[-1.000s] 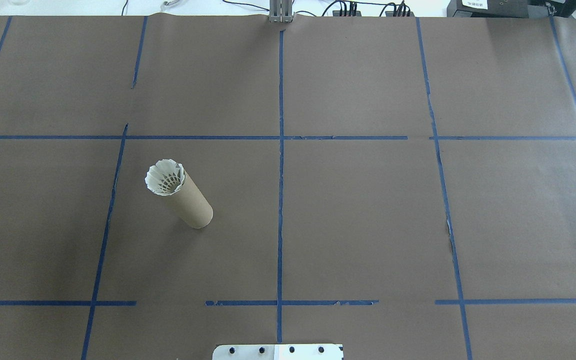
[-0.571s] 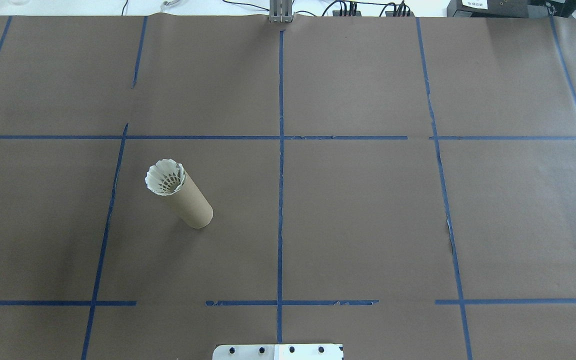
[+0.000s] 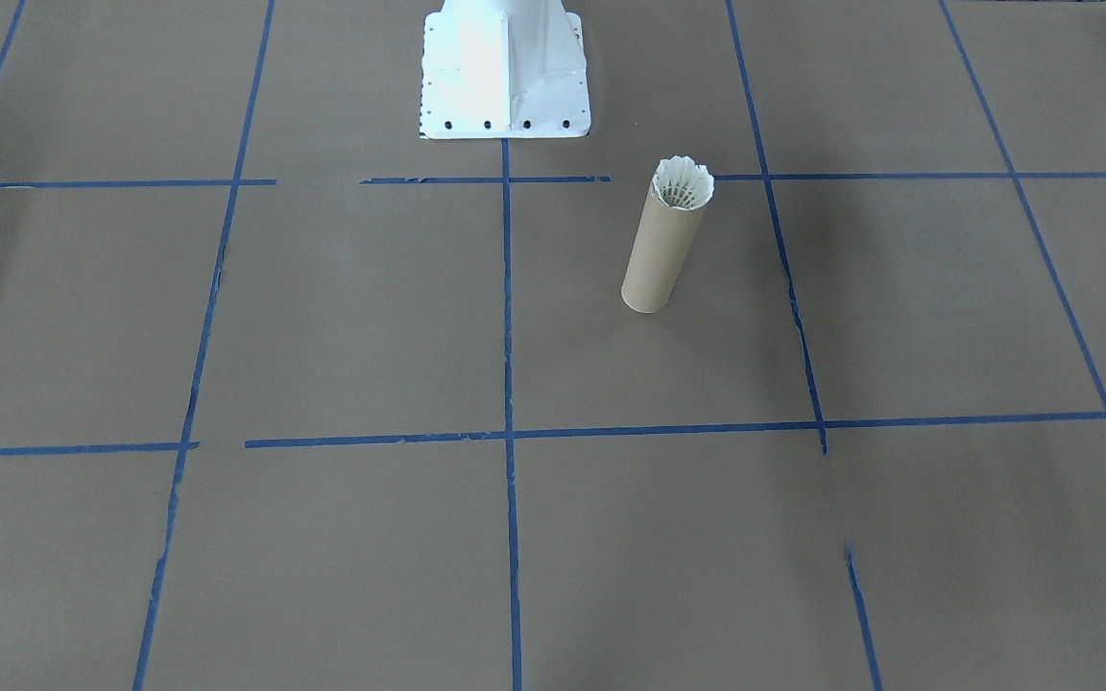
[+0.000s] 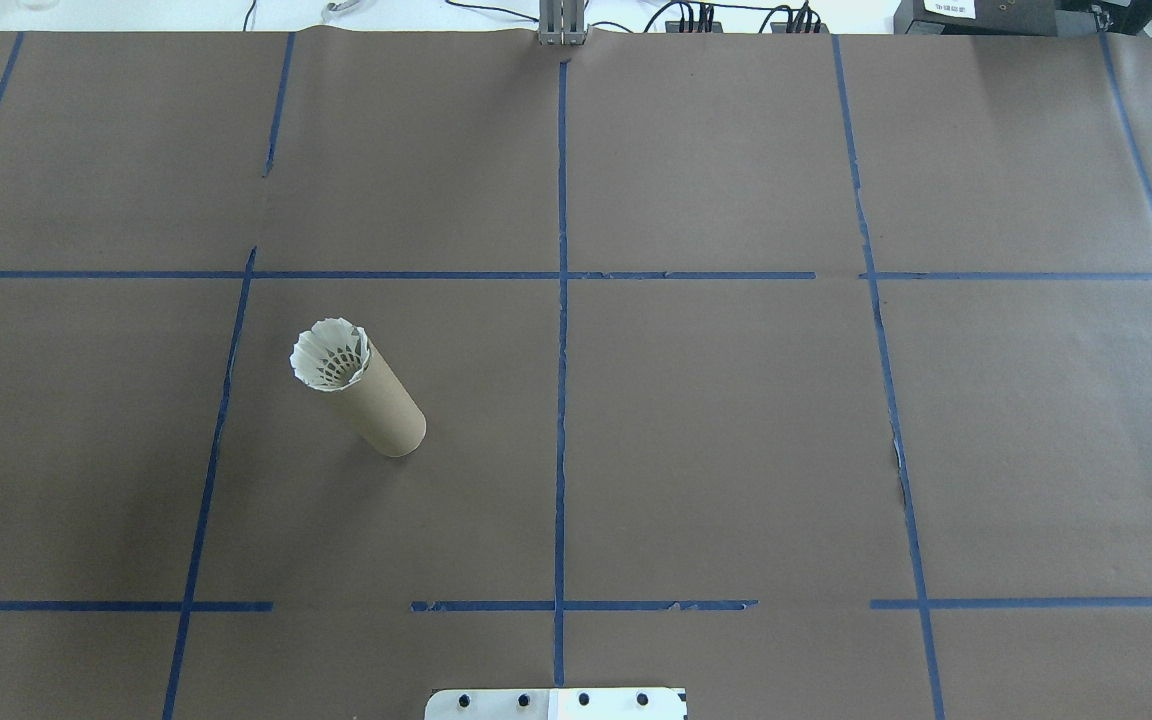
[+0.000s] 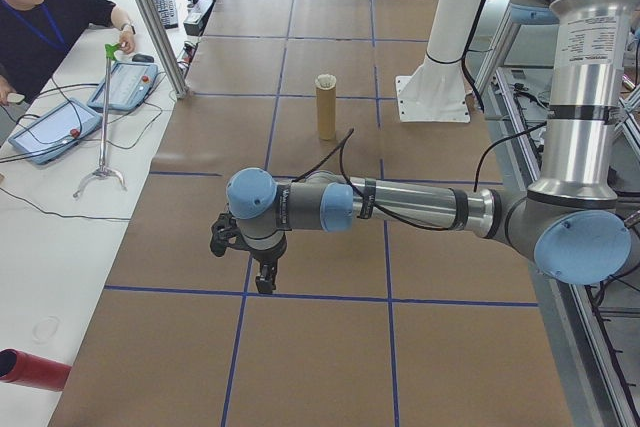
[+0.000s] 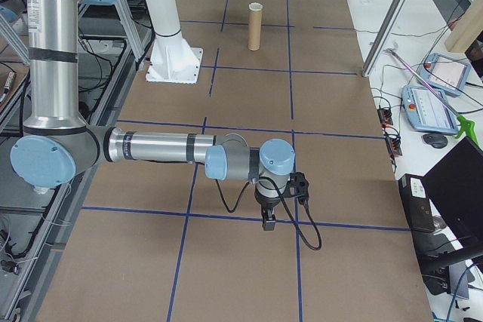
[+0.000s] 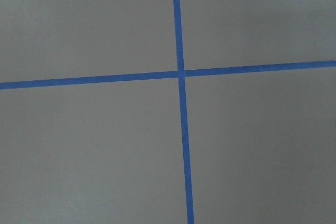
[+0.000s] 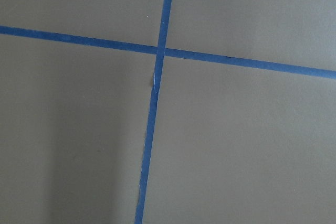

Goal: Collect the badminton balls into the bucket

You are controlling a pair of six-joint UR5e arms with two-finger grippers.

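Tabletop (image 4: 716, 420): brown paper with blue tape lines covered it
Bucket (image 4: 381, 405): stood upright on robot's left half
Shuttlecock (image 4: 330, 354): sat in bucket's mouth, skirt up
Left pincer (image 5: 262, 272): pointed down over paper, opening could not be judged
Right pincer (image 6: 268, 220): same, could not be judged

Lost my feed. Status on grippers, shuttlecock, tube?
Both grippers away from tube; open or shut, cannot tell. Shuttlecock seated in the upright cardboard tube, skirt at rim. Nothing in the way.

Silver tubular arms (image 5: 420, 205), light blue joint caps (image 5: 250, 193), black hand (image 5: 262, 269), black cable (image 6: 302, 228), white base (image 3: 505, 67)
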